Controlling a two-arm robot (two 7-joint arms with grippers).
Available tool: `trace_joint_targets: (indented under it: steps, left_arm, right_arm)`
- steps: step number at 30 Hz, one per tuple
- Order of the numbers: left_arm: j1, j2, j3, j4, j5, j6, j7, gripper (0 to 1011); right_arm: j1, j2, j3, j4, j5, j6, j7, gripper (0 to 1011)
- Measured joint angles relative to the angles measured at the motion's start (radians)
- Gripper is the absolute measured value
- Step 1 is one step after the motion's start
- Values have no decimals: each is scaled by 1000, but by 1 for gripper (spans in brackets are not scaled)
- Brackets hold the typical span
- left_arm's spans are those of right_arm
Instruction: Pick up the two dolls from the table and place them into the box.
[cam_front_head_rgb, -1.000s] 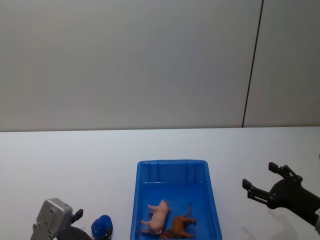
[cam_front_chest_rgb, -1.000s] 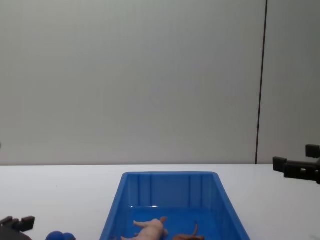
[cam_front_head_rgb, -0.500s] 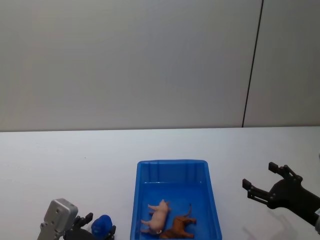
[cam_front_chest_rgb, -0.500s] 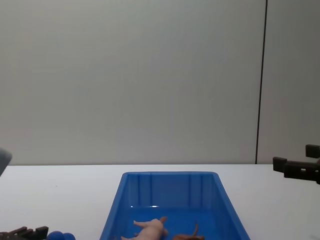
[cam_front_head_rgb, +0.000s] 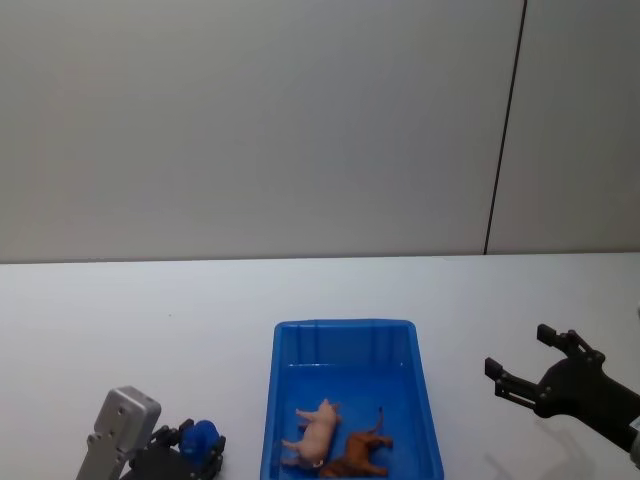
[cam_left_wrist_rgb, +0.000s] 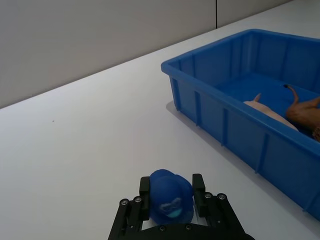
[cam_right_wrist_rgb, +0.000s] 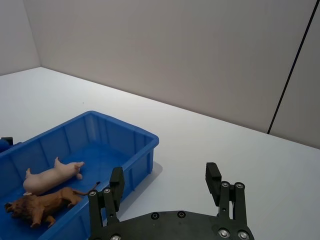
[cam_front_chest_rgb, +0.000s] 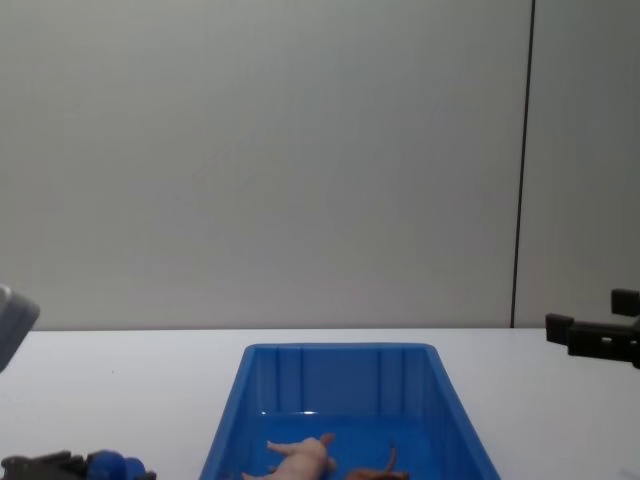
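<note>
Table (cam_front_head_rgb: 200, 300): white and flat, running from the near edge to the far grey wall; it carries the box and a small blue toy.
Box (cam_front_head_rgb: 345, 332): bright blue open bin, resting on the table near the middle, its long side running near to far; ribbed sloping walls show in the left wrist view (cam_left_wrist_rgb: 225, 125).
Right gripper (cam_front_head_rgb: 533, 362): black, held above the table to the right of the box, well apart from it; its two fingers stand wide apart with nothing between them, as the right wrist view shows (cam_right_wrist_rgb: 165, 182).
Left gripper (cam_left_wrist_rgb: 171, 200): low over the table at the near left, just left of the box; its fingers are drawn in narrow against both sides of the blue toy.
Pink pig doll (cam_front_head_rgb: 315, 433): lying on its side on the box floor, near end, left of the lion.
Brown lion doll (cam_front_head_rgb: 360, 455): lying on its side on the box floor, near right part, just beside the pig.
Blue toy (cam_left_wrist_rgb: 170, 196): small and rounded, on the table outside the box, between the left gripper's fingers.
</note>
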Motion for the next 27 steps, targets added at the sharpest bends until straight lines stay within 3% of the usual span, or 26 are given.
trace_joint_targets:
  steps: [4,15,27]
  left_arm:
    - [-10,-4,-6,-3,5,-9,8,446]
    - [-47,-15,-22,-47,32,-43,9,378]
    - [-111,-74,-2,-75,76,-78,-64,330]
  right_arm:
    - [0,0,0,0,0,0,0,1001]
    - [0,0,0,0,0,0,0,1001]
    - [0,0,0,0,0,0,0,1001]
